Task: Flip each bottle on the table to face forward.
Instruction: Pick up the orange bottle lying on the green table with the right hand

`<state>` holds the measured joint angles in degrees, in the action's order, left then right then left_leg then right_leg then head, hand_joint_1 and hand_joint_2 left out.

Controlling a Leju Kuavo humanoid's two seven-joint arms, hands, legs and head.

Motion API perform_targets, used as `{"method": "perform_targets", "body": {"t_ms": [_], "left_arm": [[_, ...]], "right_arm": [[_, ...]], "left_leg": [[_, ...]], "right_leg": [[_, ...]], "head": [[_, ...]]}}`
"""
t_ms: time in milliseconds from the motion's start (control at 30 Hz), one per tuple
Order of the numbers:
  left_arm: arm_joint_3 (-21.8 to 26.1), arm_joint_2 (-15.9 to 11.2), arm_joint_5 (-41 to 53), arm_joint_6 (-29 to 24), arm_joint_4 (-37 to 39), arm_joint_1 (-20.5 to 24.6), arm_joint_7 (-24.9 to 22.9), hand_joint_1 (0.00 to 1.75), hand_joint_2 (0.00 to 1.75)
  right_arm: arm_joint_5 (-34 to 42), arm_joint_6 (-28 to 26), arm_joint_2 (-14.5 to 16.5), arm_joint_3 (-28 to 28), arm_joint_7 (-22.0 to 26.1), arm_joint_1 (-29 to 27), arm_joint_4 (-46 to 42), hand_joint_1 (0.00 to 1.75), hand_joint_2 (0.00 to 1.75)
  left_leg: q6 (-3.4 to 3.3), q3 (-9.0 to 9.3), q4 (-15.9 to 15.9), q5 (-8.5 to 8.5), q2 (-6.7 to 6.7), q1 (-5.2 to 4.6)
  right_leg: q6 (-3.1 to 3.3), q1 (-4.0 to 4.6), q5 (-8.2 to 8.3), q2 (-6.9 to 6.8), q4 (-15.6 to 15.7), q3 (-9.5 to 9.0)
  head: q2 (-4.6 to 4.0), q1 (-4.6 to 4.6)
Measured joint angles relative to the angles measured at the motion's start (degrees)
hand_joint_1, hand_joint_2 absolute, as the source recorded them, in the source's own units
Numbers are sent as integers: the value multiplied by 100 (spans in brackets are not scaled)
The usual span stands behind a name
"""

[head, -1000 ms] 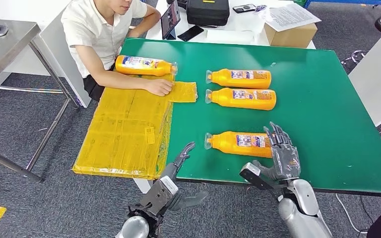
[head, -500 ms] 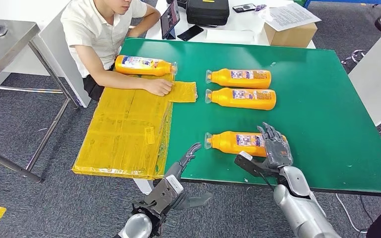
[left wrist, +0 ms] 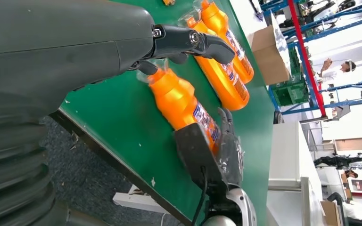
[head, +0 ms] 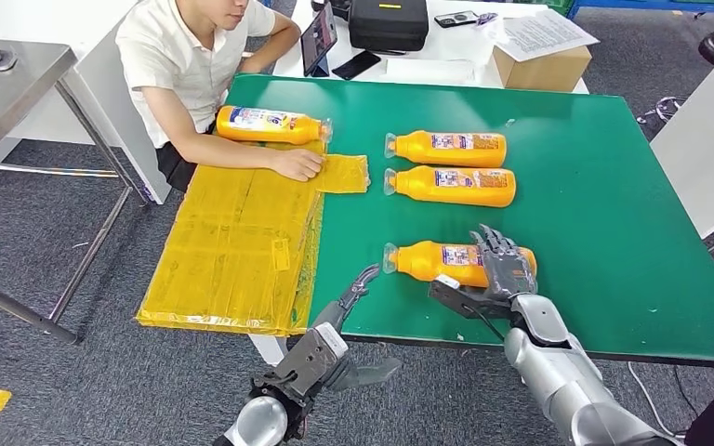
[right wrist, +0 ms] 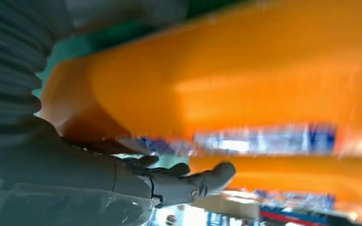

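- Green tabletop (head: pixel 614 232): carries three orange bottles on their sides, caps toward the robot's left; a fourth sits at the far left edge by a seated person (head: pixel 195 65).
- Yellow sheet (head: pixel 232 242): hangs off the tabletop's left side, the person's hand resting on it; the fourth orange bottle (head: pixel 270 124) lies just behind that hand, label showing.
- Far pair of orange bottles (head: pixel 448 147) and (head: pixel 453 186): lie side by side, nearly touching, labels up. Looks like these already face forward, but that's a guess.
- Nearest orange bottle (head: pixel 437 262): lies near the front edge, label partly visible on top. This is the one in hand; flip not done yet as far as I can tell.
- Right robot hand (head: pixel 500 271): on the base end of the nearest bottle, fingers draped over it and thumb on the near side; contact looks likely, but can't tell if the grip is closed.
- Left robot hand (head: pixel 344 302): off the front-left edge, fingers spread, holding nothing, pointing toward the nearest bottle's cap.
- Progress: roughly midway or later; nearest bottle is left, the fourth possibly too.
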<state>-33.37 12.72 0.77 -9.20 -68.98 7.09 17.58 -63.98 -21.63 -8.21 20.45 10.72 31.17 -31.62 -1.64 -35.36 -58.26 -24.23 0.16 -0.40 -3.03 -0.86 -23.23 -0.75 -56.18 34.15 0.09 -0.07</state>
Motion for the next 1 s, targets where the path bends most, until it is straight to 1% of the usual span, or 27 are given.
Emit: {"method": "perform_targets", "body": {"t_ms": [233,367,533,767,833,867,1000], "left_arm": [[7,-4,-88,156,18,38,-86,0,175],[10,-7,-104,197,27,81,-88,0,175],[15,-7,-145,203,39,111,-88,0,175],[15,-7,-153,203,49,113,-88,0,175],[16,-7,-171,207,50,114,-79,0,175],[16,-6,-199,204,53,115,-66,0,175],[95,17,-660,8,112,112,-56,0,175]], "right_arm": [[82,948,-16,187,-71,377,176,175,175],[303,1279,-28,240,-78,525,235,175,175],[637,1380,-34,243,-79,553,239,175,175],[710,1381,-34,243,-72,551,239,175,175],[900,1416,-33,229,52,539,237,175,175],[1113,1486,-34,200,208,522,226,175,175],[2433,1932,-15,-115,1142,302,-40,175,175]], "left_leg": [[-1,31,0,1,1,0],[-1,37,0,1,0,0],[0,39,0,1,0,1],[0,39,0,1,-1,0],[0,40,0,1,0,1],[0,42,0,1,0,1],[9,68,1,-18,26,6]], "right_leg": [[0,0,0,-1,2,-27],[0,0,0,-1,2,-32],[0,0,0,-1,1,-35],[0,0,0,-1,2,-35],[0,0,0,-1,3,-37],[0,1,0,-1,4,-39],[1,5,0,24,7,-60]], "head": [[0,1],[0,0],[0,0],[0,1],[0,0],[0,1],[0,5]]}}
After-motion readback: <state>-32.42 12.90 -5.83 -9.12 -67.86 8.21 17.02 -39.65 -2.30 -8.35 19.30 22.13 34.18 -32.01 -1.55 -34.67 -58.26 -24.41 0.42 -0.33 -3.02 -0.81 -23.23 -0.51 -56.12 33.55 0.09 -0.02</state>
